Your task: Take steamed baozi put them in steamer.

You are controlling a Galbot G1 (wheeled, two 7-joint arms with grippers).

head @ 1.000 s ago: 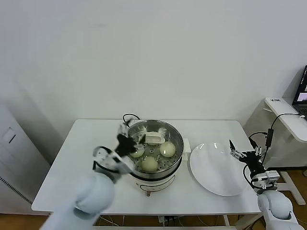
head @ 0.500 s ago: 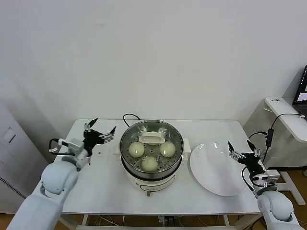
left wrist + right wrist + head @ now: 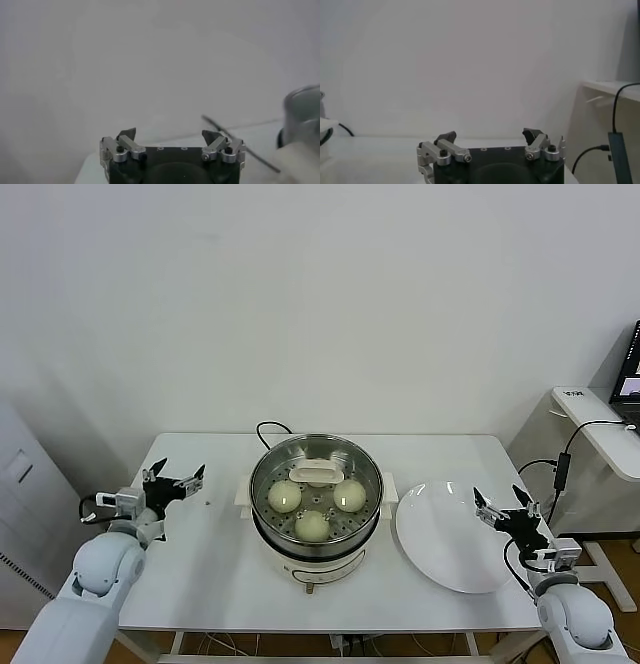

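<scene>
Three steamed baozi (image 3: 313, 525) sit in the steamer (image 3: 315, 449) at frame centre; the plate (image 3: 450, 564) lies bare. Left gripper (image 3: 176, 481) and right gripper (image 3: 497, 511) hover at the edges, fingers wide, empty. Loading looks finished; probably only parking remains.

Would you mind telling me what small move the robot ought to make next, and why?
Probably none beyond keeping both arms parked. Three baozi are visible on the tray in the steamer, a cream-handled piece sits at the back, and the plate is bare. The left gripper and right gripper are open, holding nothing, at the table's sides.
</scene>
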